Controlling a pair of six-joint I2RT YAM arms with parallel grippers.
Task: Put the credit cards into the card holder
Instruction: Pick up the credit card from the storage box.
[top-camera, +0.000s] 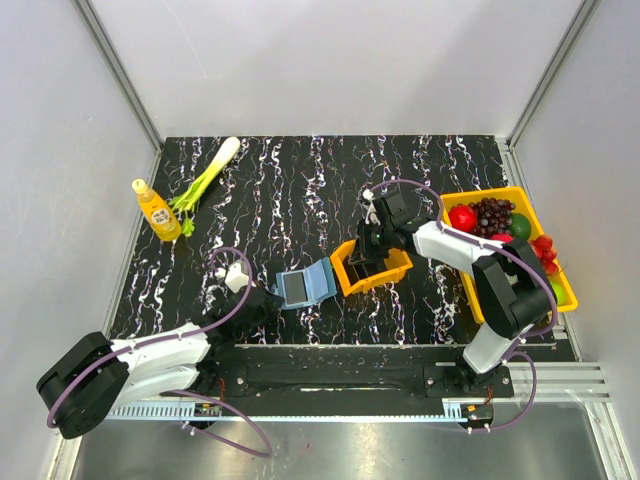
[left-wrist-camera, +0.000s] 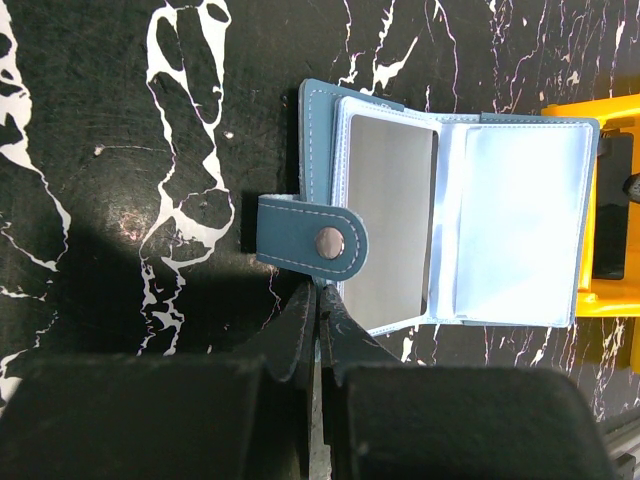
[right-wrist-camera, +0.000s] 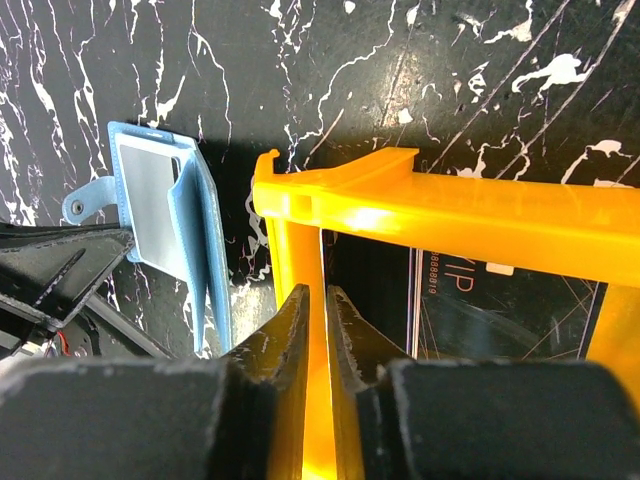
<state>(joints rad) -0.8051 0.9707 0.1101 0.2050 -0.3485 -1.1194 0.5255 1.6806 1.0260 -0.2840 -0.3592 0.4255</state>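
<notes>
One square, stitched blue card holder (left-wrist-camera: 450, 215)

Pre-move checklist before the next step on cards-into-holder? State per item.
1. Card holder open, pockets exposed: ok.
2. Left gripper steadying the holder: ok, shut on its near edge.
3. Right gripper free to pick: not ok, closed astride a wall of the orange tray.
4. Card within reach: ok, a dark card lies flat in the tray.
5. Empty pocket available: cannot tell; one pocket shows a grey face, the other looks pale.
6. More cards remaining: cannot tell; the tray walls hide part of its floor.
</notes>
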